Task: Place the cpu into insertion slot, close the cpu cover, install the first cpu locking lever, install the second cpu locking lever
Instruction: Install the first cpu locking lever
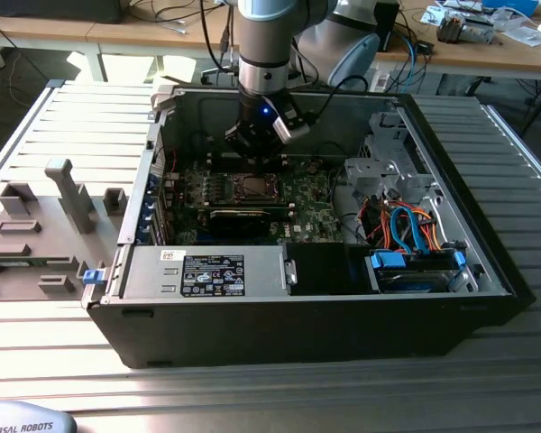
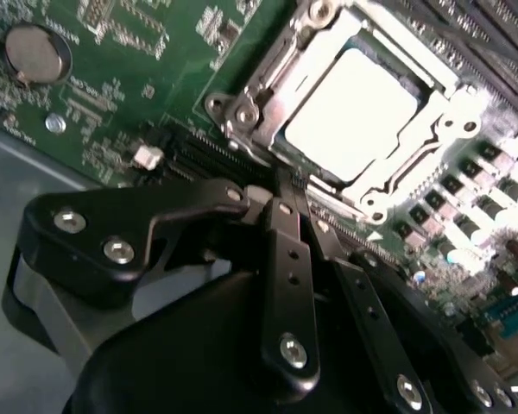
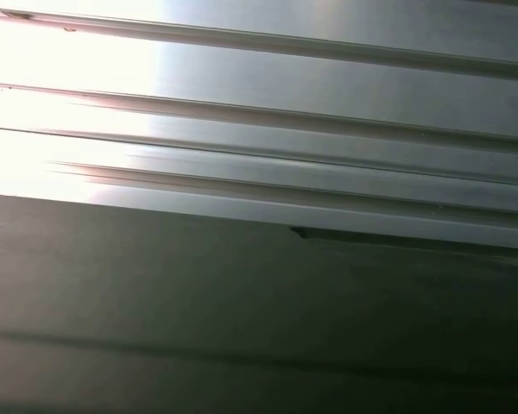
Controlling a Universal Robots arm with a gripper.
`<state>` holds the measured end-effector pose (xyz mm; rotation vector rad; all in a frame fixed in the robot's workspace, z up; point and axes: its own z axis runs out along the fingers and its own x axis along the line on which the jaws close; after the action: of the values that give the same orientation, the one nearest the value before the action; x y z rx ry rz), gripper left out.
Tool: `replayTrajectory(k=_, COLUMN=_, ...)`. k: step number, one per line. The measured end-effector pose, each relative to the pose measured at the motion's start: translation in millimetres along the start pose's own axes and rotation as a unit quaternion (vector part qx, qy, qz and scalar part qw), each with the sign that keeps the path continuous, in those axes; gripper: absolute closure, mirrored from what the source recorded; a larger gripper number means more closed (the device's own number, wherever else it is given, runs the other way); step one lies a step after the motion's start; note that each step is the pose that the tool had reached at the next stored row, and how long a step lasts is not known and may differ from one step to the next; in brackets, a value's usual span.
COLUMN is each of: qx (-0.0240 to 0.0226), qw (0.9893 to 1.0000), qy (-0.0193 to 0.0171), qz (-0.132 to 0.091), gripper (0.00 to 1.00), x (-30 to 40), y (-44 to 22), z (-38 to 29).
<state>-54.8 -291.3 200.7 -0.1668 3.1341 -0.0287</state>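
The cpu point(image 2: 354, 112) lies flat in its socket on the green motherboard, its pale metal top facing up. The cpu cover point(image 2: 272, 73), a silver frame, lies down around it. In the exterior view the socket with the cpu point(image 1: 252, 188) sits in the middle of the board inside the open computer case. My gripper point(image 2: 287, 185) is shut with its black fingers pressed together and nothing between them. Its tips hover at the socket's edge, beside a corner of the frame. In the exterior view the gripper point(image 1: 255, 153) hangs just above the far side of the socket.
A black card point(image 1: 243, 216) stands just in front of the socket. The power supply point(image 1: 207, 271) and a drive bay with blue and orange cables point(image 1: 415, 234) fill the case front. A coin cell point(image 2: 36, 52) sits on the board. Grey fixtures point(image 1: 68, 194) stand on the ribbed table.
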Motion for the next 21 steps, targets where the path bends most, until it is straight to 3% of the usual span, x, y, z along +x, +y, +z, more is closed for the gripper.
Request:
replayTrajectory(k=4, qx=0.002, qw=1.0, qy=0.0001, qz=0.0, gripper=0.89, x=-0.2, y=1.3, z=0.0)
replayTrajectory(k=9, qx=0.0117, qw=0.9999, qy=0.0009, qz=0.0, gripper=0.89, x=-0.1, y=1.6, z=-1.9)
replayTrajectory(k=13, qx=0.0165, qw=0.9999, qy=0.0014, qz=0.0, gripper=0.89, x=-0.2, y=1.6, z=-2.9)
replayTrajectory(k=21, qx=0.0178, qw=0.9998, qy=0.0023, qz=0.0, gripper=0.89, x=-2.0, y=3.4, z=-2.6)
